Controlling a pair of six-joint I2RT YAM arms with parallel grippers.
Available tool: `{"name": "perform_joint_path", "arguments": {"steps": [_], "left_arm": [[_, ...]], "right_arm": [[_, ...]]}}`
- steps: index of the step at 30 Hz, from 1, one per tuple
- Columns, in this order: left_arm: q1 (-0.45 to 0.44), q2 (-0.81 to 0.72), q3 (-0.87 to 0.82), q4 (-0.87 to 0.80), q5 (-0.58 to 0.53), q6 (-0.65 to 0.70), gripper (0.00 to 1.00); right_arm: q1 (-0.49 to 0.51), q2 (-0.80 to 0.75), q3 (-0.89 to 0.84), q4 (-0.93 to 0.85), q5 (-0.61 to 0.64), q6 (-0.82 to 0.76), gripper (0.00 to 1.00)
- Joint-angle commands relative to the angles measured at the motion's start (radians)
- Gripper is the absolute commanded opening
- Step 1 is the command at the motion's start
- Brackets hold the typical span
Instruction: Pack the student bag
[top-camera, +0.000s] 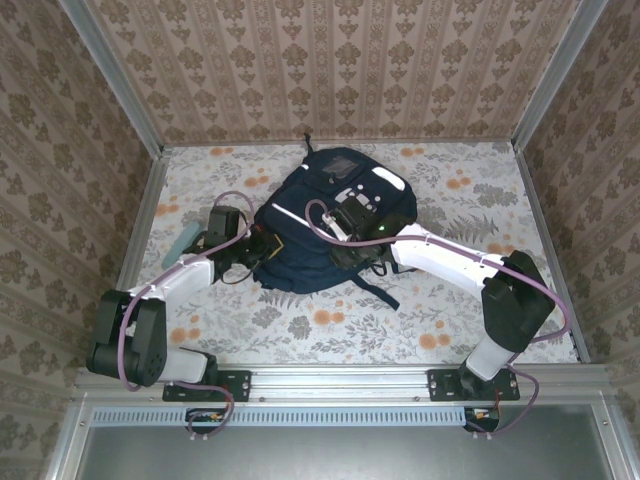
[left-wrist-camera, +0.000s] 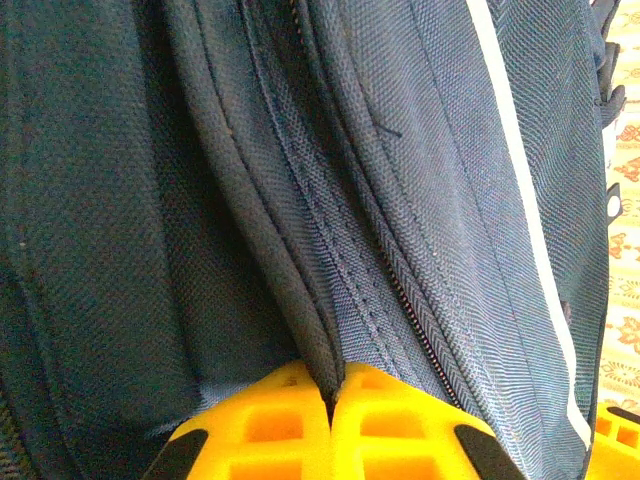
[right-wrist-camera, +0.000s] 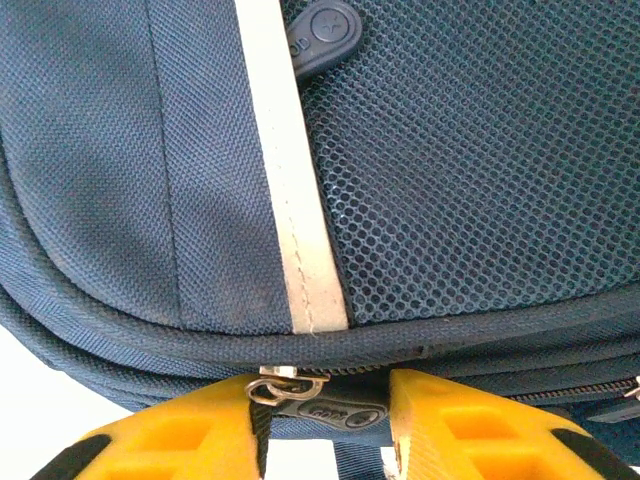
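The student bag (top-camera: 320, 215), a navy backpack with white stripes, lies in the middle of the table. At its left side my left gripper (top-camera: 262, 245) is shut on a dark piped fold of the student bag (left-wrist-camera: 300, 300), pinched between the yellow fingertips of the left gripper (left-wrist-camera: 335, 385). My right gripper (top-camera: 345, 240) is over the bag's near right part. In the right wrist view, the right gripper (right-wrist-camera: 325, 400) has its fingers on either side of a dark zipper pull (right-wrist-camera: 335, 410) with a metal ring, which fills the gap between them. Above it run a white stripe (right-wrist-camera: 290, 200) and a mesh pocket (right-wrist-camera: 470, 160).
A pale teal object (top-camera: 183, 242) lies on the table beside the left arm. A dark strap (top-camera: 385, 295) trails from the bag toward the near edge. Wallpapered walls close in the floral table (top-camera: 470, 200) on three sides.
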Motion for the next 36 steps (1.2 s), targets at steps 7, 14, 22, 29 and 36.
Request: {"name": "perform_joint_path", "arguments": {"steps": [7, 14, 22, 29, 36], "left_arm": [[-0.002, 0.003, 0.025, 0.028, 0.052, 0.003, 0.00], [-0.003, -0.004, 0.032, 0.021, 0.065, 0.014, 0.00], [0.021, -0.072, 0.081, -0.147, 0.001, 0.111, 0.50], [0.021, -0.086, 0.125, -0.195, -0.035, 0.175, 0.54], [-0.038, 0.010, 0.207, -0.117, -0.008, 0.246, 0.47]], "right_arm": [[-0.003, 0.007, 0.020, 0.019, 0.092, 0.016, 0.16], [-0.010, -0.031, -0.014, 0.046, 0.154, 0.080, 0.01], [-0.091, -0.059, -0.060, 0.039, 0.131, 0.164, 0.00], [-0.207, -0.082, -0.091, 0.059, -0.090, 0.201, 0.00], [-0.208, -0.079, -0.092, 0.033, -0.324, 0.150, 0.00]]}}
